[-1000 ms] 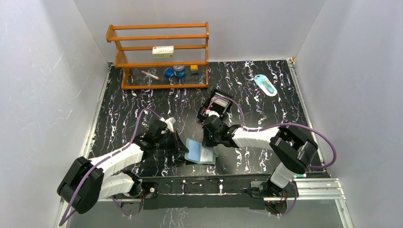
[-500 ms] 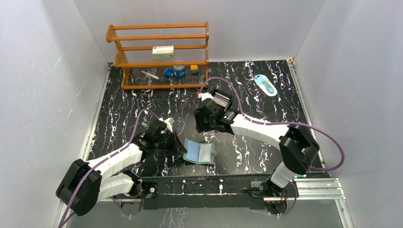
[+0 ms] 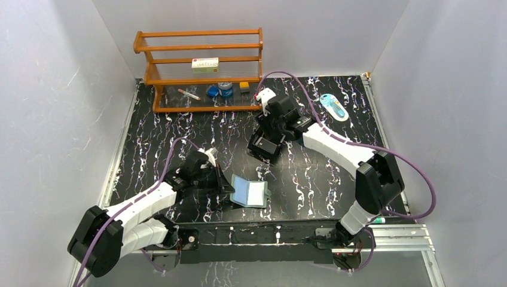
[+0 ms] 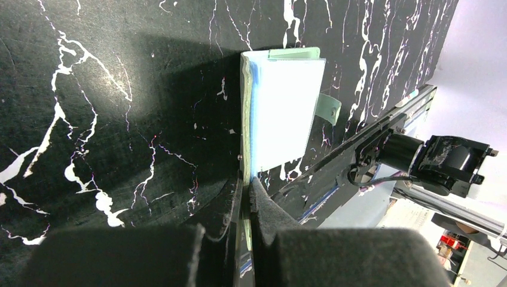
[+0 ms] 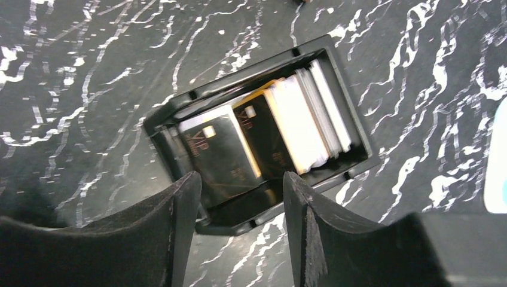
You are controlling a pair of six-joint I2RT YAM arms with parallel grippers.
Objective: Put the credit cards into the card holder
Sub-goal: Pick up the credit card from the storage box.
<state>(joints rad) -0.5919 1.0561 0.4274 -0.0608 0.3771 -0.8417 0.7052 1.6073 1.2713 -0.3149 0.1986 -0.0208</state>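
Note:
The teal card holder (image 3: 250, 192) (image 4: 281, 113) lies open near the table's front, its pale blue inside facing up and its snap tab sticking out on the right side. My left gripper (image 3: 226, 183) (image 4: 246, 179) is shut on the holder's left edge. Several credit cards (image 5: 263, 134), dark ones and white ones, stand stacked in a black box (image 3: 265, 147) (image 5: 344, 164) at mid-table. My right gripper (image 3: 267, 134) (image 5: 239, 185) hovers over that box's back part, open, with nothing between its fingers.
A wooden shelf (image 3: 200, 69) with a small carton and small items stands at the back left. A blue-and-white packet (image 3: 333, 106) lies at the back right. A metal rail (image 3: 299, 230) runs along the near edge. White walls close in on both sides.
My right gripper has opened and swung back from the card holder to above the black box. The left gripper has kept its grip on the holder.

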